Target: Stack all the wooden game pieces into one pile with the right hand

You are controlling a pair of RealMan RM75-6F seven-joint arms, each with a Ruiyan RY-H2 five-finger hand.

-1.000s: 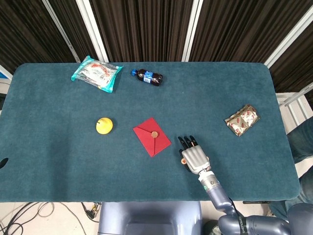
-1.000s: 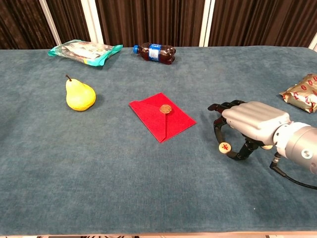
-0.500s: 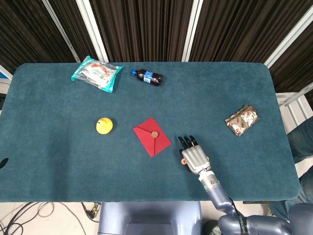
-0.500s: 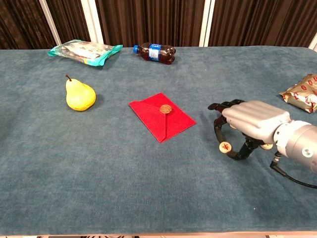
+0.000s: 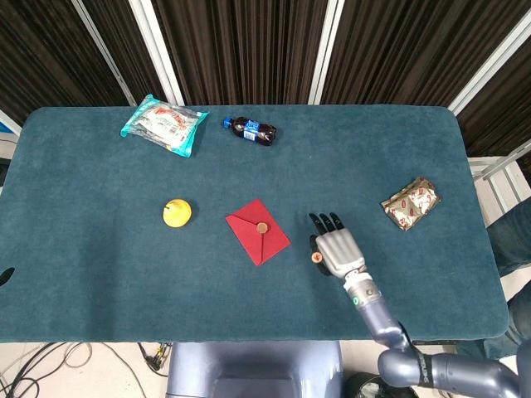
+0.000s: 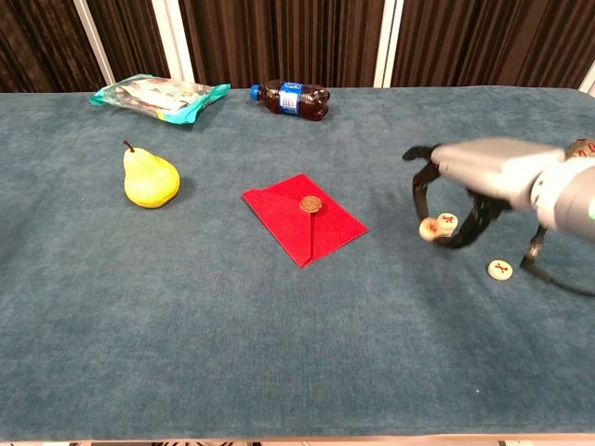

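Wooden discs are what the right hand (image 6: 474,186) is busy with: it hangs above the table (image 6: 279,372) near the front right, pinching what looks like 1 small round piece (image 6: 437,225) between thumb and fingertips, the other fingers stretched out forward. 2 more sit stacked on the table behind it, and 1 more piece (image 6: 501,269) lies flat on the cloth just beside the hand, toward the front edge. So I count 4 discs showing, each pale with a red mark on top.

By my reckoning the job is partly along. 2 pieces seem to be together on the table, though I cannot tell whether they sit squarely one on the other. The held disc and the loose one have yet to join them, so no complete pile stands yet. The left hand is nowhere in sight.

Elsewhere I count 1 red envelope (image 6: 305,217) near the middle, 1 yellow pear (image 6: 150,177) toward the left, 1 cola bottle (image 6: 289,99) and 1 teal snack bag (image 6: 159,96) along the back edge, and 1 foil packet (image 5: 411,203) by the right edge.
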